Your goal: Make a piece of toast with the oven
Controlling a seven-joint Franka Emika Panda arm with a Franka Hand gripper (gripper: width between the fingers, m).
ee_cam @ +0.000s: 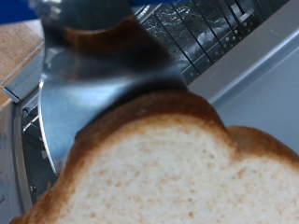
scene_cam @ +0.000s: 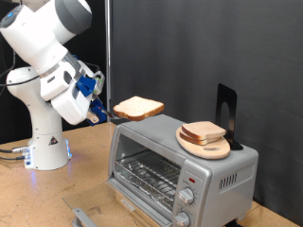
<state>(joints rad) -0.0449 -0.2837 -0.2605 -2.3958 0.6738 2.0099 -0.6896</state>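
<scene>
In the exterior view, the gripper hangs in the air to the left of the oven, just above the level of its roof, and its jaws are closed on the handle of a metal spatula with the piece of toast on its blade. The slice sticks out flat toward the view's right, over the oven's left top corner. Resting on the blade and kept level, it seems set up to slide in flat rather than drop. The oven door is folded down and open, and the wire rack inside is bare, so no bread is in the oven yet. On the oven's roof, toward the view's right, a round wooden plate carries more bread slices.

In the wrist view, the slice fills the lower half of the picture, pale crumb with a brown crust, very close to the lens. Beyond it lie the oven's grey metal and a stretch of the rack bars, so the camera looks down past the bread at the oven. The fingers themselves are too blurred to make out.
</scene>
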